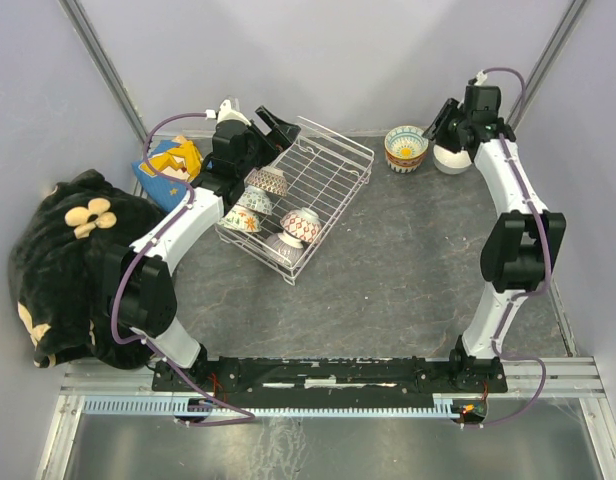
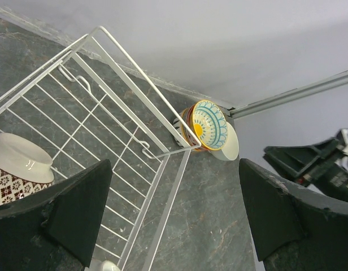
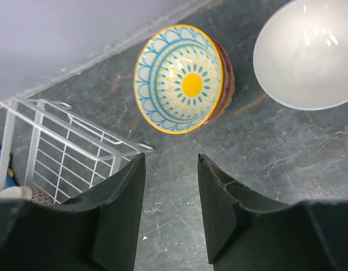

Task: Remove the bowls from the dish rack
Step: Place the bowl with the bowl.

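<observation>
The white wire dish rack (image 1: 333, 175) stands at an angle at the back centre. Several patterned bowls lie in its near-left half, among them a brown-patterned one (image 1: 267, 181) and a red-flowered one (image 1: 301, 225). My left gripper (image 1: 276, 126) hovers open and empty above the rack's far-left edge; its wrist view shows the rack rim (image 2: 140, 76) and one racked bowl (image 2: 21, 164). My right gripper (image 1: 443, 122) is open and empty above bowls on the table: a yellow-and-blue patterned bowl (image 1: 406, 147) (image 3: 182, 79) stacked in another, and a plain white bowl (image 1: 450, 160) (image 3: 307, 51).
A black plush toy with a cream flower (image 1: 68, 260) fills the left side. A blue-and-yellow item (image 1: 173, 165) lies behind it, next to the left arm. Grey walls close in the back and both sides. The rack's corner (image 3: 34, 141) shows in the right wrist view.
</observation>
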{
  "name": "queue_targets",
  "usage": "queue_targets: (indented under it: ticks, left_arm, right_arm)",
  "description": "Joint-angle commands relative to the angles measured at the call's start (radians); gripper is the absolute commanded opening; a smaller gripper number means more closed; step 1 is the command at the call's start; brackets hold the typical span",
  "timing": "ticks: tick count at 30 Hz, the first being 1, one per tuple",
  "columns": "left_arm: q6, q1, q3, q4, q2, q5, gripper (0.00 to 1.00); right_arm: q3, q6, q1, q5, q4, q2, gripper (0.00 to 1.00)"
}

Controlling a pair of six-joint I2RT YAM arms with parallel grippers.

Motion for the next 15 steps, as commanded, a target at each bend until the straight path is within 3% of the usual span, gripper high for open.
queue_targets:
  ticks: [1, 7, 13, 15]
  left_arm:
    - [0.050, 0.005, 0.062, -0.011, 0.012, 0.004, 0.99]
    - [0.071, 0.005, 0.104, -0.081, 0.027, -0.006, 0.99]
    - [0.100, 0.024, 0.135, -0.148, 0.031, -0.016, 0.99]
    - [0.106, 0.034, 0.148, -0.171, 0.037, -0.006, 0.99]
  right_arm:
    - [-0.057, -0.140, 0.056, 0.011, 0.113, -0.138, 0.51]
    - [-0.236, -0.366, 0.247, 0.005, 0.349, -0.260, 0.63]
    - [-0.247, -0.440, 0.384, -0.088, 0.420, -0.232, 0.68]
    - [-0.251, -0.464, 0.414, -0.101, 0.434, -0.225, 0.79]
